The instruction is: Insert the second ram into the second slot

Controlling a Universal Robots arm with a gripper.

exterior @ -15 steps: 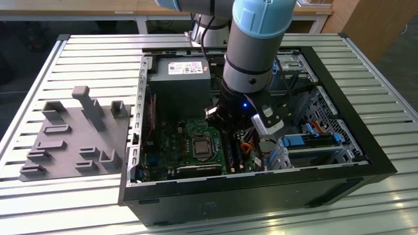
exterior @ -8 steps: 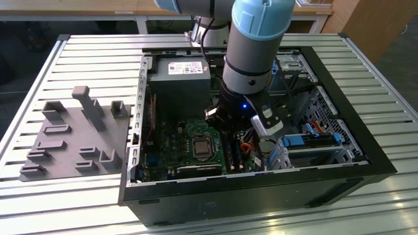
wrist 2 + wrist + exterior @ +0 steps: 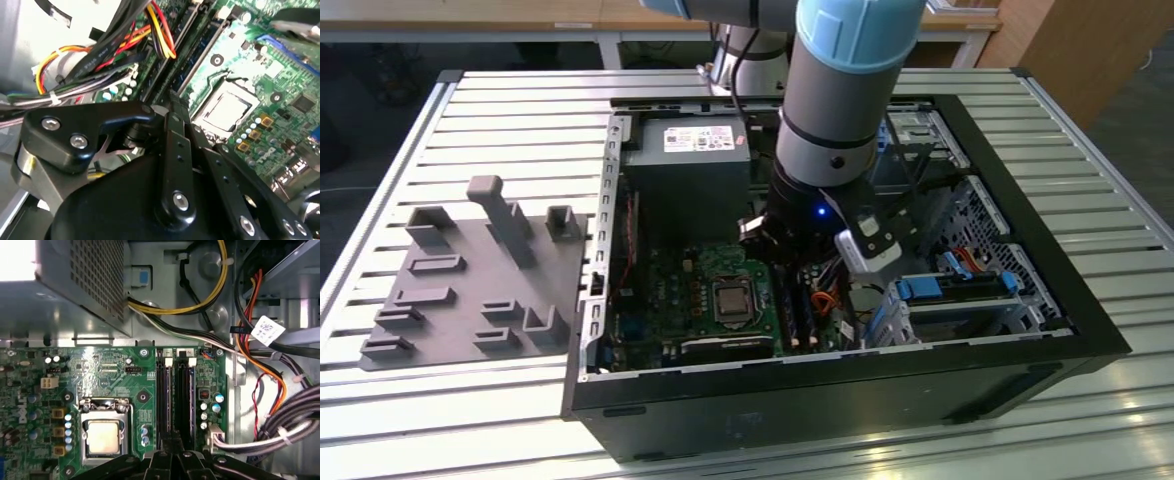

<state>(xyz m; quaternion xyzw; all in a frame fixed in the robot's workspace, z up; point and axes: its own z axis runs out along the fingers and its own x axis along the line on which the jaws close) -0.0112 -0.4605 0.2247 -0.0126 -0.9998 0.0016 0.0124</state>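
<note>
My gripper [image 3: 785, 250] reaches down into the open computer case [image 3: 1067, 310], just above the motherboard [image 3: 680, 290]. Two long dark memory slots [image 3: 164, 400] run side by side beside the processor socket [image 3: 104, 436]. In the first wrist view the gripper [image 3: 172, 440] has its black fingers drawn together over the near end of these slots, roughly between them. In the second wrist view the gripper [image 3: 169, 107] looks shut, its tip low over the slots [image 3: 200, 47]. The second ram is hidden; I cannot tell whether a stick sits in either slot.
A power supply box [image 3: 687, 160] fills the case's far left corner. Thick cable bundles [image 3: 280, 425] hang close beside the slots. A drive cage with blue parts [image 3: 954, 290] stands at the exterior view's right. A grey holder fixture [image 3: 467, 280] lies on the slatted table outside the case.
</note>
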